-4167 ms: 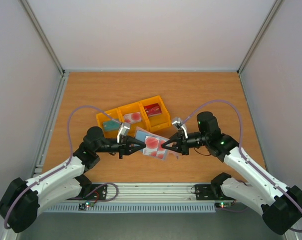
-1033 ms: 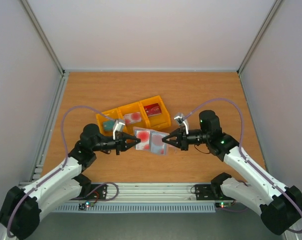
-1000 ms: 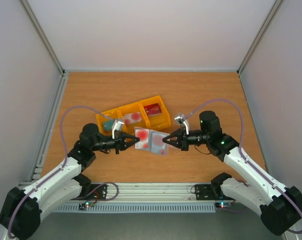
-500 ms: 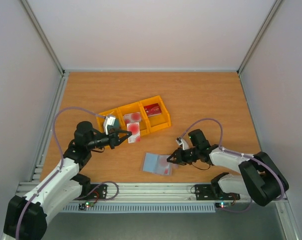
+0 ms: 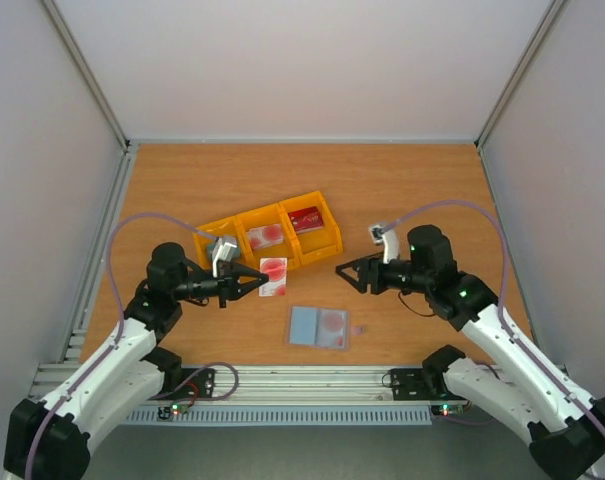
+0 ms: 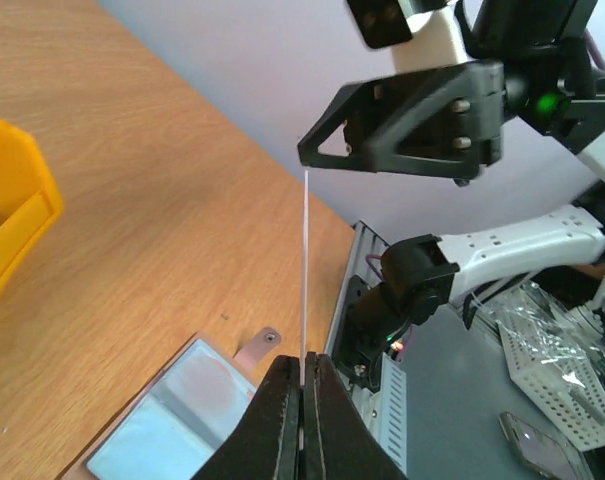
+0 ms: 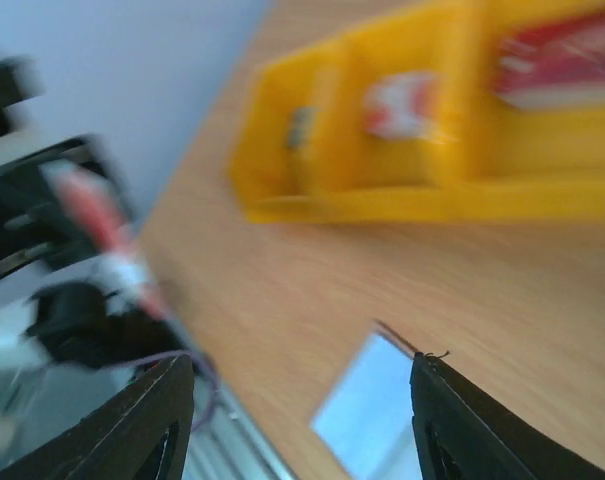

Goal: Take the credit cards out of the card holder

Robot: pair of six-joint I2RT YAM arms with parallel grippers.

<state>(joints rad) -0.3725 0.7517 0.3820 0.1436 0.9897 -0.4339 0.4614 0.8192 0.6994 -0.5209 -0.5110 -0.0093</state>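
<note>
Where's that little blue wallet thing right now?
In the overhead view the card holder lies open on the table near its front edge, roughly centred, just nearer than the yellow tray.

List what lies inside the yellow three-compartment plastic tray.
Right compartment: a dark red card. Middle compartment: a whitish card with a red blotch. The left compartment is mostly covered by the left arm's wrist, but it holds a teal card.

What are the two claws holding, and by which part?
The left gripper pinches the whitish-pink, red-blotched card by one edge. The right gripper is open and empty.
</note>
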